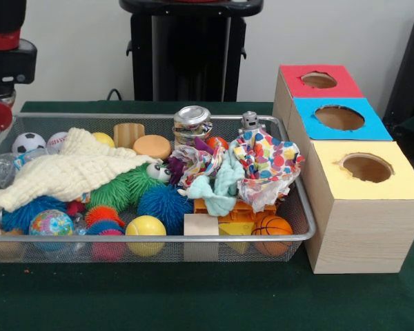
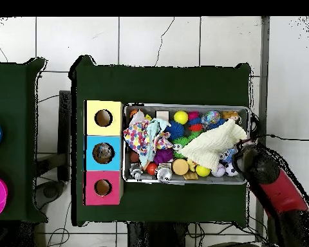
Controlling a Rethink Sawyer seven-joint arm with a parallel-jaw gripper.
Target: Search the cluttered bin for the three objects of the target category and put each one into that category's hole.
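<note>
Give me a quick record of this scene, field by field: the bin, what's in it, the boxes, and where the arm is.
bin: wire mesh basket on green cloth
contents: cream cloth, polka-dot cloth, yellow ball, basketball, soccer ball, metal tin, spiky blue ball
boxes: three in a row beside the bin, tops red, blue, yellow, each with one round hole
arm: red and black, over one end of the bin
tool: state cannot be told
</note>
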